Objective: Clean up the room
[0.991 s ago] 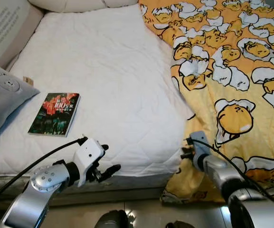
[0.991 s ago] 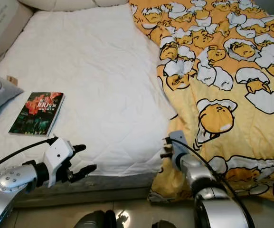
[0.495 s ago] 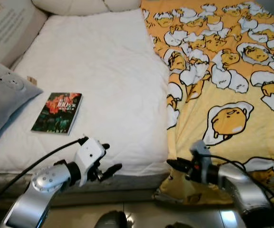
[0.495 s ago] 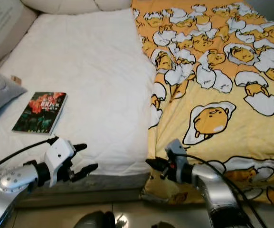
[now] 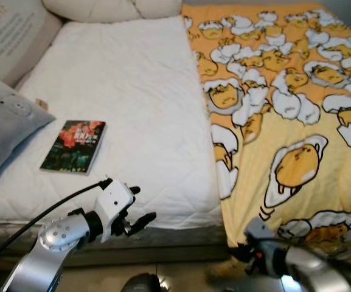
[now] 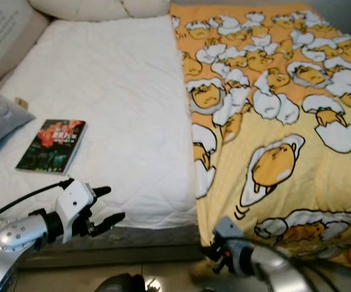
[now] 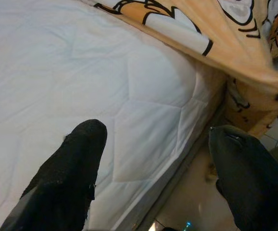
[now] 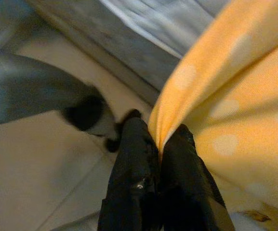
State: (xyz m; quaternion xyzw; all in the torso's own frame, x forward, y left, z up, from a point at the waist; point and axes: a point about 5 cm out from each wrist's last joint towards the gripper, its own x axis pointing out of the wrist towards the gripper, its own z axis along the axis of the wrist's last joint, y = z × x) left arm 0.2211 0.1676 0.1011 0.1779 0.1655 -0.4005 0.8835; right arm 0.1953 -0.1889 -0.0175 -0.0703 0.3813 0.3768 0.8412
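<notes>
My right hand [image 8: 160, 144] pinches the yellow egg-print blanket [image 5: 284, 121] covering the bed's [image 5: 126, 115] right; my left hand [image 5: 140, 207] is spread near a book [image 5: 73, 146].

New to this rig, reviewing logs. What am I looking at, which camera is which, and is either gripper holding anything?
It is a humanoid robot standing at the foot of a bed, tidying the room. The two wide pictures come from the two eyes of a stereo camera on its head, looking down; both show the same scene. The two close pictures come from cameras on the wrists, each looking along that gripper's two black fingers.

On the white mattress lie a book and a grey pillow at the robot's left. A yellow blanket printed with egg cartoons covers the right side.

The left gripper hovers at the mattress's near edge with its fingers spread, holding nothing. The right gripper, at about the height of the mattress top, is pinched shut on the blanket's hanging edge.
</notes>
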